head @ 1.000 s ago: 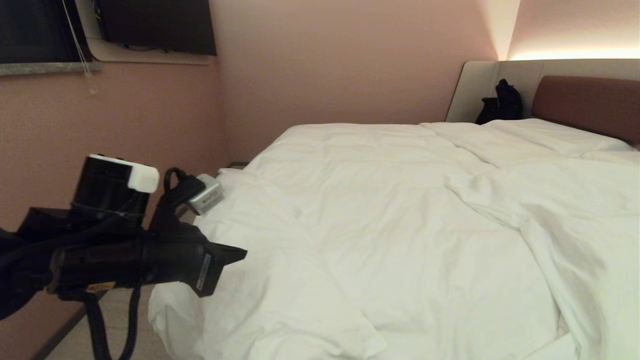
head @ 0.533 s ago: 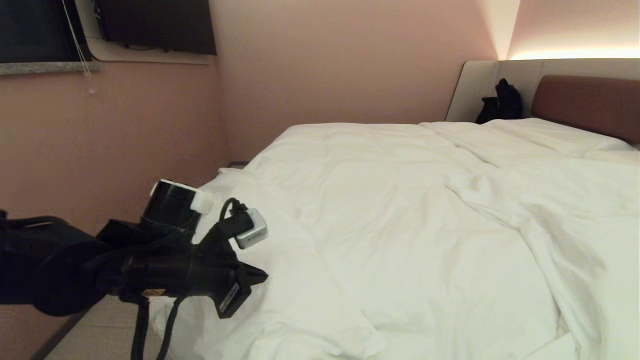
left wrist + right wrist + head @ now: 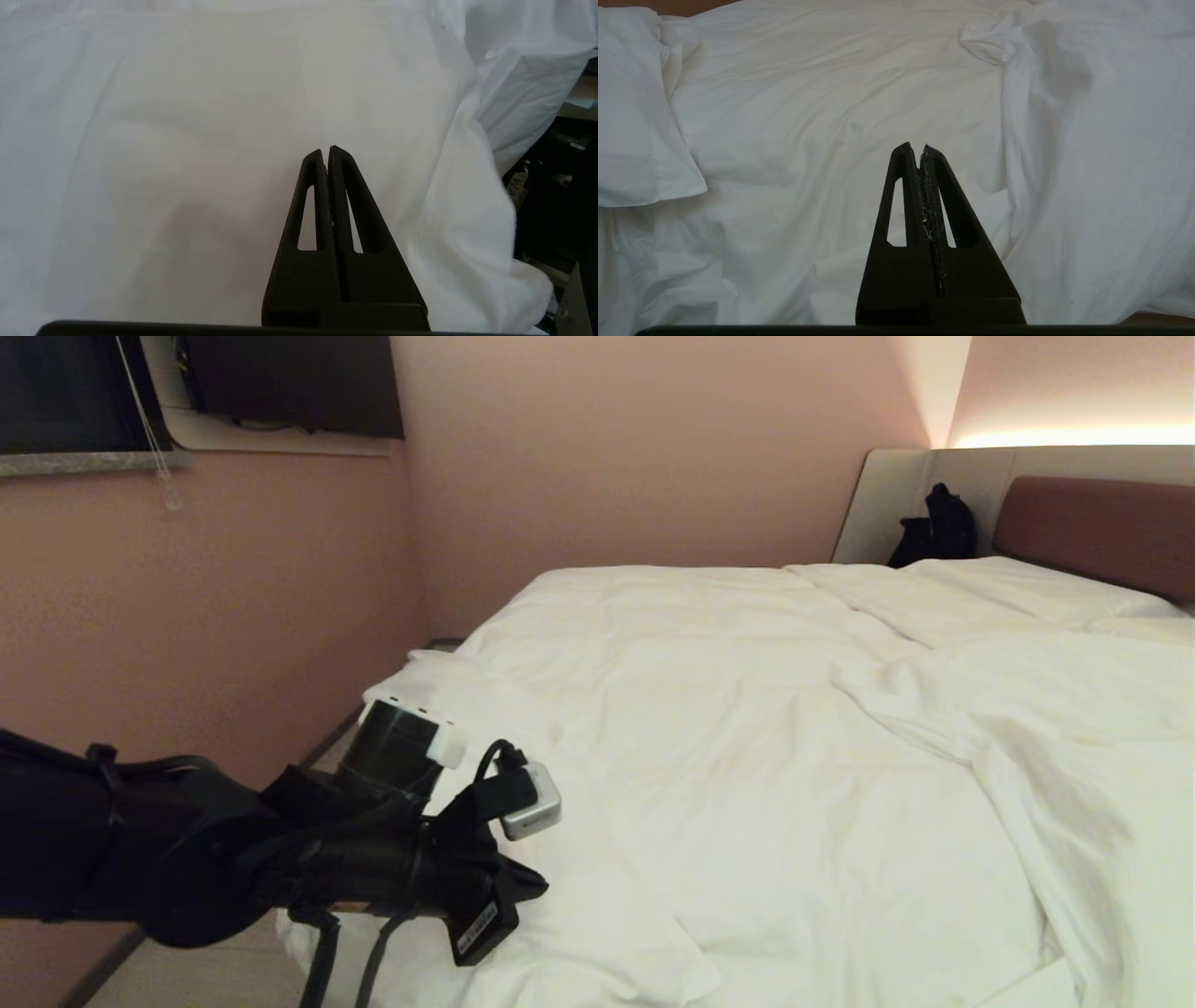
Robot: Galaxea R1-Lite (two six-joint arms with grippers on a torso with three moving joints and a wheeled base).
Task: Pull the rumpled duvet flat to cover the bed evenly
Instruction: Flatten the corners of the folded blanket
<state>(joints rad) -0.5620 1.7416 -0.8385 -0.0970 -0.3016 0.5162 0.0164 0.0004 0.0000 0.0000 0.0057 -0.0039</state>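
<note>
White duvet [image 3: 187,140] spread just beneath the closed, empty left claw [image 3: 325,151]

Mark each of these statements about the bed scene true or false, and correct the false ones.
1. The left gripper is shut with nothing between its fingers. True.
2. The duvet lies perfectly flat. False: it is creased, with a thick fold bunched on the robot's right side.
3. A dark bag sits beside the headboard. True.
4. The right gripper clamps a pillow. False: it is shut on nothing, and the pillow lies apart from it.
5. The left gripper is over the duvet near the bed's foot end. True.
</note>
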